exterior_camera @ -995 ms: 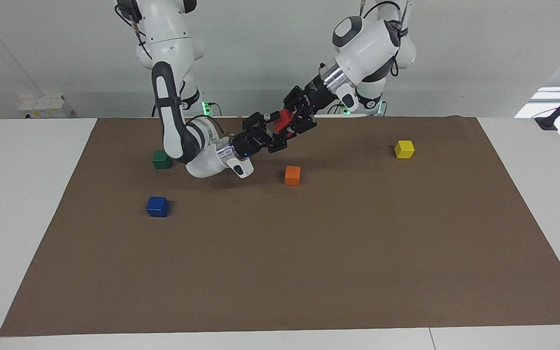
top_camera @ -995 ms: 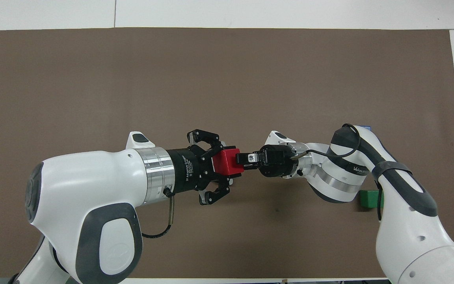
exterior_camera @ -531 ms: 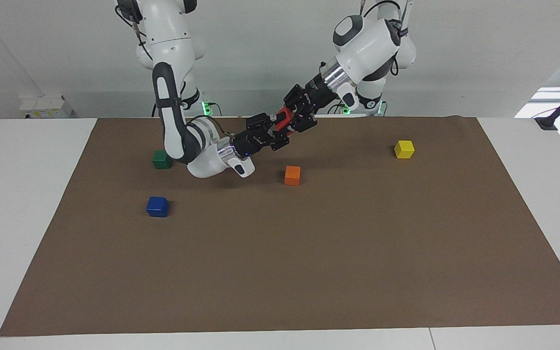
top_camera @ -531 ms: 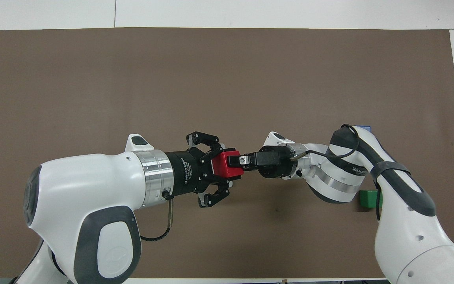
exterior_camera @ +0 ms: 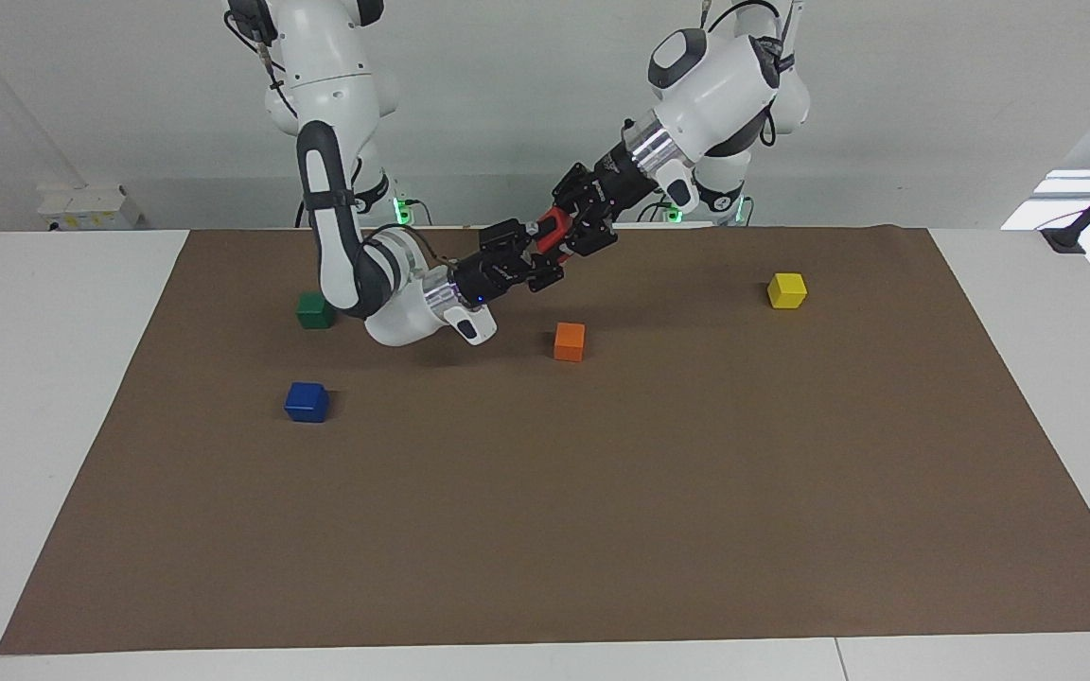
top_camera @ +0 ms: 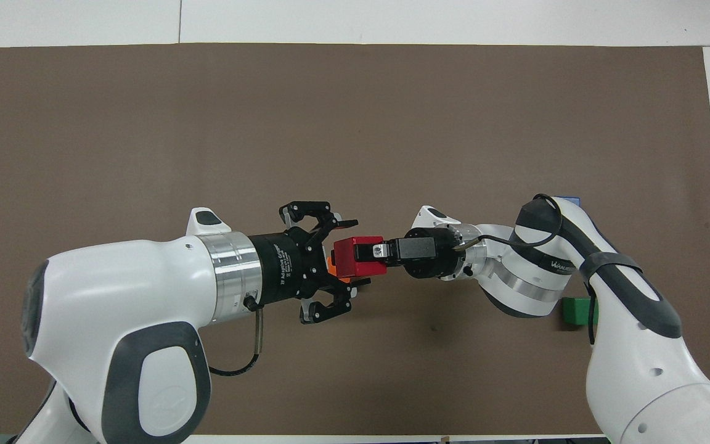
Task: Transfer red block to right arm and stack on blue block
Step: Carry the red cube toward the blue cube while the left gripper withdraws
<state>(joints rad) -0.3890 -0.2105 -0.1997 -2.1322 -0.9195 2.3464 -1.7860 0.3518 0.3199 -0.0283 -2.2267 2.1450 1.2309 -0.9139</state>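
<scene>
The red block (top_camera: 355, 259) hangs in the air between the two grippers, over the mat near the orange cube; it also shows in the facing view (exterior_camera: 552, 227). My right gripper (top_camera: 372, 254) (exterior_camera: 536, 253) is shut on it from the right arm's end. My left gripper (top_camera: 346, 253) (exterior_camera: 566, 236) is open, its fingers spread wide on either side of the block's other end. The blue block (exterior_camera: 307, 402) sits on the mat toward the right arm's end. In the overhead view only a sliver of the blue block (top_camera: 568, 199) shows past the right arm.
A green cube (exterior_camera: 315, 310) (top_camera: 577, 310) lies by the right arm's elbow, nearer to the robots than the blue block. An orange cube (exterior_camera: 569, 341) sits below the grippers. A yellow cube (exterior_camera: 786, 290) lies toward the left arm's end. The brown mat (exterior_camera: 602, 520) covers the table.
My left gripper has opened its fingers wider and drawn back a little toward its own arm. The red block stays in the right gripper.
</scene>
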